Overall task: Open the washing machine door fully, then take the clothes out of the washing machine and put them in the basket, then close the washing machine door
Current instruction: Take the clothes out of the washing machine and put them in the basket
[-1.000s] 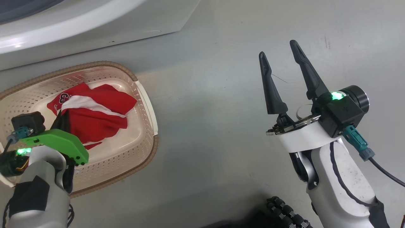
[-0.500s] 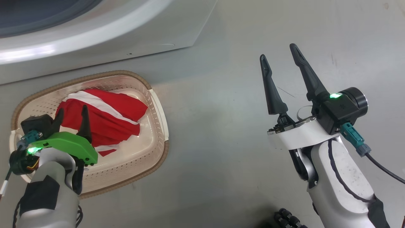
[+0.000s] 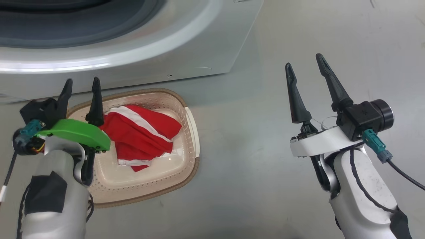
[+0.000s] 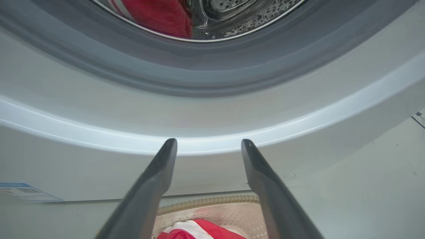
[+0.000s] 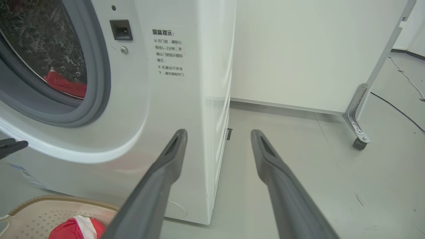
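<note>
A red garment with white stripes (image 3: 142, 132) lies in the cream basket (image 3: 192, 132) on the floor in front of the washing machine (image 3: 199, 49). My left gripper (image 3: 82, 80) hovers open and empty above the basket's far left rim, pointing at the machine's front. In the left wrist view, my left gripper (image 4: 209, 142) faces the grey seal, and more red clothes (image 4: 156, 16) sit in the steel drum. My right gripper (image 3: 303, 60) stands open and empty over bare floor to the right. The washing machine door is out of view.
The right wrist view shows the washing machine's right corner (image 5: 212, 132) ahead of my right gripper (image 5: 219, 132). A white panel on a caster foot (image 5: 360, 142) and a floor cable (image 5: 398, 109) lie further right. Grey floor (image 3: 265, 186) lies between the arms.
My left gripper has opened and let go of the red garment, which now lies in the basket. It has risen towards the machine. The head camera has shifted.
</note>
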Motion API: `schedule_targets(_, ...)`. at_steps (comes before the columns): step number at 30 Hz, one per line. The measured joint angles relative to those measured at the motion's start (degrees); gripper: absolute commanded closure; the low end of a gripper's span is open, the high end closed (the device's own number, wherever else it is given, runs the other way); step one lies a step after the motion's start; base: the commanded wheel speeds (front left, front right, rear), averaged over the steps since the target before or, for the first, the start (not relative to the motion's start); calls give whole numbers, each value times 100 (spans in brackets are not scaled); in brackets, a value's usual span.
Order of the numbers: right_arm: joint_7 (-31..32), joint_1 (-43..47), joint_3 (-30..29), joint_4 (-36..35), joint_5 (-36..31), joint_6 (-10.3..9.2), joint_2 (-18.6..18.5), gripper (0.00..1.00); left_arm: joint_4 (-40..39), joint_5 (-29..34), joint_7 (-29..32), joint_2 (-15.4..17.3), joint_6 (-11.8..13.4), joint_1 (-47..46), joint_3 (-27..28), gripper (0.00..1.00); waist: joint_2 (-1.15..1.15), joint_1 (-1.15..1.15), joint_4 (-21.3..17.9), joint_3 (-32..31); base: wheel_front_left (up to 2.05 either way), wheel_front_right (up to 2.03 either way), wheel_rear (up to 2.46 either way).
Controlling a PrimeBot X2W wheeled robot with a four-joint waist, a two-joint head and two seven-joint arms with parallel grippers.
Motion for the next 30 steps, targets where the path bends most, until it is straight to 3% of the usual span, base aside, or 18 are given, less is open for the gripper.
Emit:
schedule_targets(6,1,194,-125,125,0,7,-16,0,-1059,164,-1,-79,-1,236,193,0,0,0,270,-396,0,0,0)
schedule_targets(14,1,458,-225,281,12,64,-14,0,-1779,359,-1,-103,-2,714,190,0,0,-1,493,-887,0,0,0)
schedule_targets(30,1,1150,-346,602,85,215,-7,0,-2236,702,-1,-116,19,2004,-14,0,0,-1,701,-2001,0,0,0)
